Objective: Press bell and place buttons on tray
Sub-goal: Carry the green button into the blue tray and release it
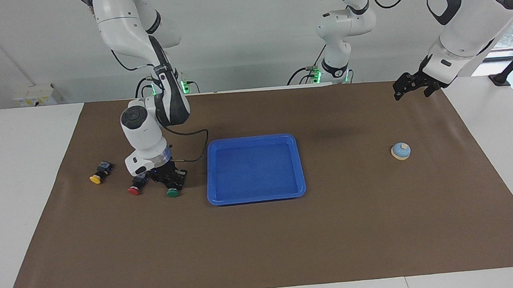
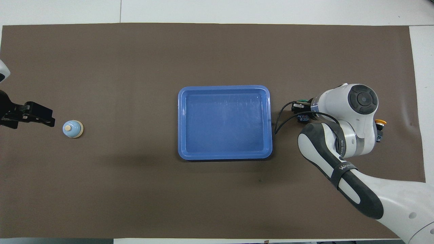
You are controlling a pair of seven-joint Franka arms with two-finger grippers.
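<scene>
— At the right arm's end of the brown mat (image 1: 264, 252)?
— Right gripper (image 1: 171, 182) down at the mat, clamped on the green button (image 1: 173, 192). Red button (image 1: 135, 189) just beside it, yellow button (image 1: 96, 178) nearer the mat's end edge.

— At the mat's middle?
— Blue tray (image 1: 257, 197), nothing in it.

— Toward the left arm's end?
— Bell (image 1: 401, 150) on the mat, untouched. Left gripper (image 1: 410, 87) raised over that end of the mat, just beyond the bell, fingers spread apart, waiting.
</scene>
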